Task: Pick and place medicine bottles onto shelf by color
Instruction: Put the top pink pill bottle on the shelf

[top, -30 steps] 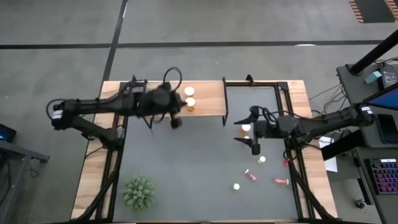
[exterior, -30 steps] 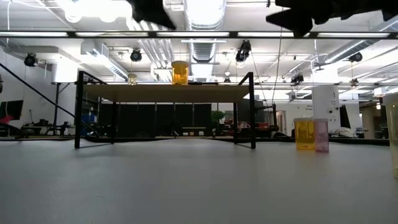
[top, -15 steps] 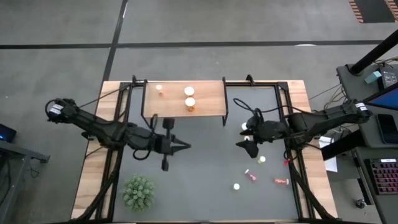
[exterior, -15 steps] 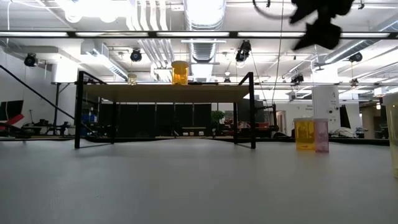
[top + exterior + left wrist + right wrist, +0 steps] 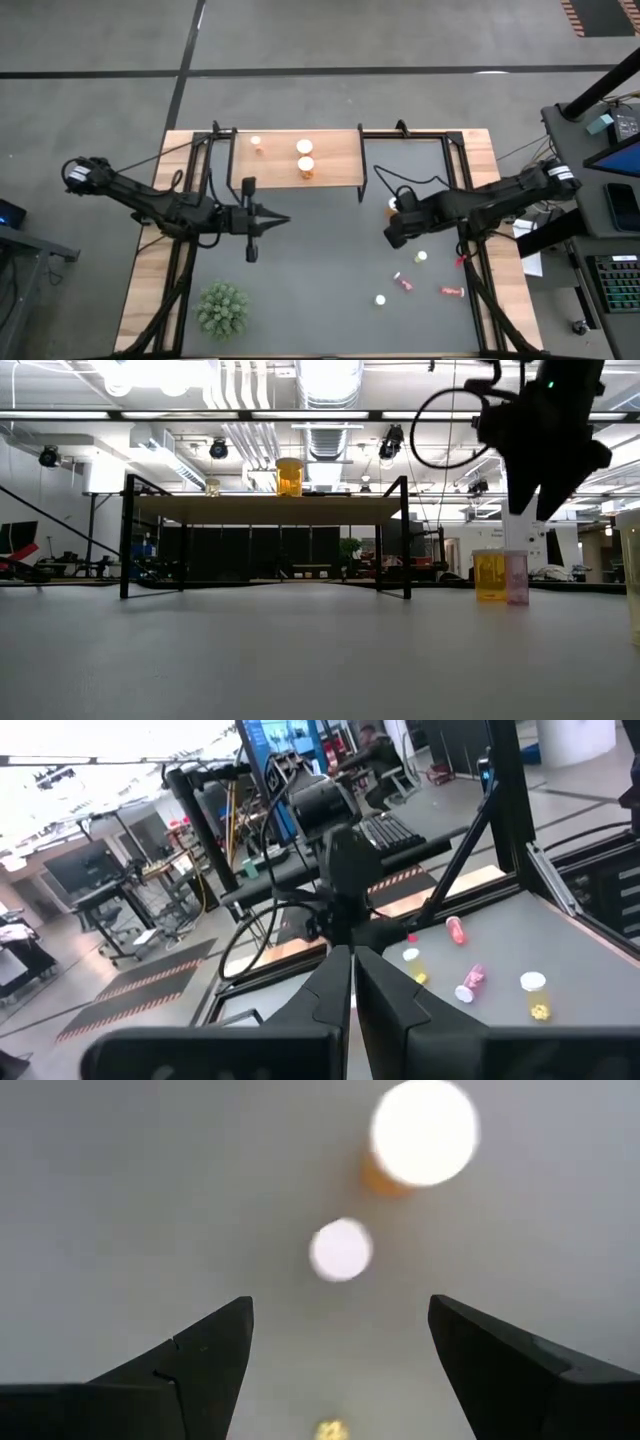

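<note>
Your table (image 5: 330,300) carries everything: a grey top with wooden edges. At its far edge stands the shelf (image 5: 335,155), a light-brown board on thin black legs, and three medicine bottles are on it, two orange ones (image 5: 305,158) close together near the middle and a smaller one (image 5: 256,143) toward the left end. In the low view you see one orange bottle (image 5: 289,477) standing upright on the board.

Your left arm reaches in over the left half of the table, and the left gripper (image 5: 283,219) hangs in front of the shelf with its fingers pressed together and nothing between them. Your right arm comes in from the right, and the right gripper (image 5: 392,236) points down over the table with its fingers (image 5: 190,1365) spread wide and empty. Looking past them, you see a large orange bottle (image 5: 420,1135) and a smaller white cap (image 5: 341,1249) on the table below; the smaller one's body colour is probably too blurred to call.

The green spiky plant (image 5: 222,307) sits near the front left corner.

The remaining bottles lie scattered at the front right: a yellow one (image 5: 421,256), a pink one on its side (image 5: 405,282), another pink one (image 5: 451,292) on its side near the right edge, and a white-capped one (image 5: 380,299).
</note>
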`<move>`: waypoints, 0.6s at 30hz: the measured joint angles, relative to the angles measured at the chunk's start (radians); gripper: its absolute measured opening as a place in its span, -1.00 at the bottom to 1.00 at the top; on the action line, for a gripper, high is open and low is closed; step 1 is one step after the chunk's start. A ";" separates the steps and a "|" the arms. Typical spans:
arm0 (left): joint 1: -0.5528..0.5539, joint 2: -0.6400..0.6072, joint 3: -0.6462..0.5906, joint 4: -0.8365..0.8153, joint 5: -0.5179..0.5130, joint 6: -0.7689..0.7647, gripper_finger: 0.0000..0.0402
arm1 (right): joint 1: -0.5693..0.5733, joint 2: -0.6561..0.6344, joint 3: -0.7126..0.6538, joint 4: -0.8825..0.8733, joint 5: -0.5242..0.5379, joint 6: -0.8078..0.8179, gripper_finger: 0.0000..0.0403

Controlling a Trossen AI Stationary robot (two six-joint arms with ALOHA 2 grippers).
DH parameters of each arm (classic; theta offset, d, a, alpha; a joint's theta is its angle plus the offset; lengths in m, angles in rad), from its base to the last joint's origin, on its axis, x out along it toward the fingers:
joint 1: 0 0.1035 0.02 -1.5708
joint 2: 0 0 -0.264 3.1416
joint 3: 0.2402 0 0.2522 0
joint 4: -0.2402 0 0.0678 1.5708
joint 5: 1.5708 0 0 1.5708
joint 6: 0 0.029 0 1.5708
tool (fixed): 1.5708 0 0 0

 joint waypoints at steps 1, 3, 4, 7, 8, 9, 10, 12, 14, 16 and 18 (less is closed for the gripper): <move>0.000 -0.007 -0.009 0.004 0.000 0.000 -0.99 | -0.005 0.013 -0.002 0.000 0.011 0.002 0.44; 0.000 -0.018 -0.017 0.017 0.000 0.001 -0.99 | -0.012 0.037 -0.003 0.004 0.029 -0.004 0.44; 0.000 -0.025 -0.023 0.017 0.000 0.001 -0.99 | -0.015 0.049 -0.003 0.007 0.030 -0.008 0.44; 0.000 -0.043 -0.029 0.020 0.000 0.001 -0.99 | -0.018 0.087 -0.003 0.019 0.031 -0.018 0.44; 0.000 -0.049 -0.030 0.024 0.000 0.001 -0.99 | -0.018 0.100 -0.003 0.026 0.031 -0.021 0.44; 0.000 -0.055 -0.031 0.026 0.000 0.001 -0.99 | -0.018 0.111 -0.003 0.031 0.031 -0.023 0.44; 0.000 -0.059 -0.034 0.028 0.000 0.001 -0.99 | -0.018 0.124 -0.003 0.032 0.031 -0.024 0.44; 0.000 -0.065 -0.041 0.031 0.000 0.001 -0.99 | -0.018 0.149 -0.004 0.042 0.030 -0.031 0.44; 0.000 -0.066 -0.044 0.027 0.000 0.001 -0.99 | -0.019 0.172 -0.004 0.063 0.031 -0.039 0.44; 0.000 -0.066 -0.044 0.029 0.000 0.001 -0.99 | -0.021 0.193 -0.004 0.083 0.030 -0.053 0.44; 0.000 -0.065 -0.045 0.029 0.000 0.001 -0.99 | -0.024 0.212 -0.004 0.093 0.030 -0.058 0.44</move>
